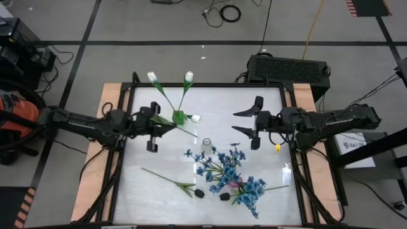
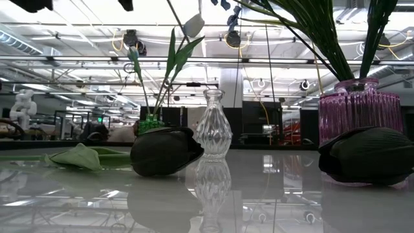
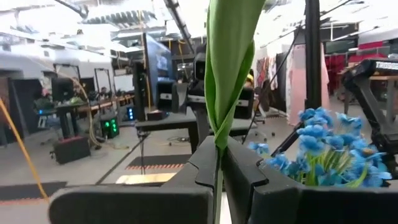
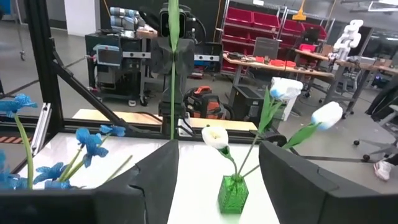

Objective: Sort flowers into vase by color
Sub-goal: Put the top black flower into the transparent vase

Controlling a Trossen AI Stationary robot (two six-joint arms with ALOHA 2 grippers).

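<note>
Here our left gripper (image 1: 166, 127), clamped on a black tulip's stem (image 3: 219, 93), sits just beside the green vase (image 1: 179, 117), while our right gripper (image 1: 245, 121) waits spread apart.

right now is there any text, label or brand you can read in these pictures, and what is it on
None can be read for certain.
White label on the right arm's base, high view: print too small to read.
Sign on a dark frame at the left wrist view's edge: cut off and blurred, unreadable.
Green vase, clear vase, pink vase: no lettering visible.
</note>
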